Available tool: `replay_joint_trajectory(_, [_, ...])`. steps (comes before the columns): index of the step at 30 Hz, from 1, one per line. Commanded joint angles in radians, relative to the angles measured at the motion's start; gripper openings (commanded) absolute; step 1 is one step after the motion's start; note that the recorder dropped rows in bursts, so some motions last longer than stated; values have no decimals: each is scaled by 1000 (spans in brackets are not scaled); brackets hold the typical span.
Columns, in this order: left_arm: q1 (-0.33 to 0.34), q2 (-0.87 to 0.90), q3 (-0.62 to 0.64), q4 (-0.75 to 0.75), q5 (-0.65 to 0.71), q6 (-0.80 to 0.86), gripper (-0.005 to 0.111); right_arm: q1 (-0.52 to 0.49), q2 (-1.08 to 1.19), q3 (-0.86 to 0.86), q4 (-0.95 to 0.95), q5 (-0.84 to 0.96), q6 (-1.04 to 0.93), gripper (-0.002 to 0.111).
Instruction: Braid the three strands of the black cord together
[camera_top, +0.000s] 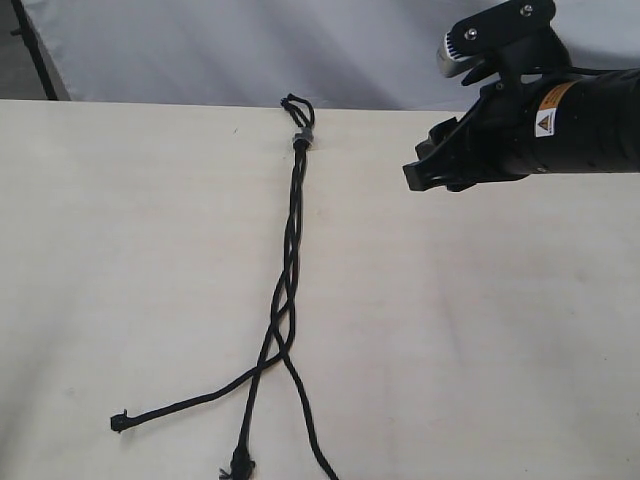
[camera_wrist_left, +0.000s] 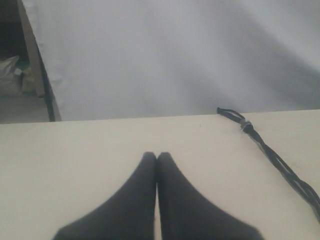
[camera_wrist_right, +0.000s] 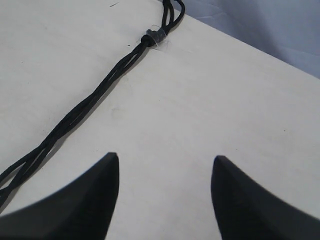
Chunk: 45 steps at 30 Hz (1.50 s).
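Note:
The black cord (camera_top: 290, 235) lies down the middle of the pale table, its short loop and knot (camera_top: 300, 138) at the far edge. Its upper part is twisted together; lower down the three strands (camera_top: 262, 385) fan apart, one ending in a small knot (camera_top: 121, 423) at the left. My right gripper (camera_top: 425, 172) hovers to the right of the knot, open and holding nothing; its wrist view shows the cord (camera_wrist_right: 100, 92) beyond the gripper (camera_wrist_right: 165, 162). My left gripper (camera_wrist_left: 157, 156) is shut on nothing, away from the cord (camera_wrist_left: 272, 157), and is out of the exterior view.
The table's far edge (camera_top: 150, 103) meets a pale backdrop sheet (camera_top: 250, 50). A dark post (camera_wrist_left: 47, 90) stands at the back left corner. Bare tabletop lies on both sides of the cord.

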Motion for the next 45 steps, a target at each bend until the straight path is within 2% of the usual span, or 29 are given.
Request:
replay_joint_trajectory(1, [2, -4, 3, -17, 38, -2, 0, -4, -9, 1, 0, -10, 2, 53])
replay_joint_trajectory(26, [2, -4, 3, -17, 46, -1, 0, -4, -9, 1, 4, -10, 7, 53])
replay_joint_trajectory(35, [2, -4, 3, -17, 46, -1, 0, 11, -96, 7, 59, 127, 81, 53])
replay_joint_trajectory(45, [2, -4, 3, -17, 46, -1, 0, 108, -365, 282, 124, -38, 104, 53])
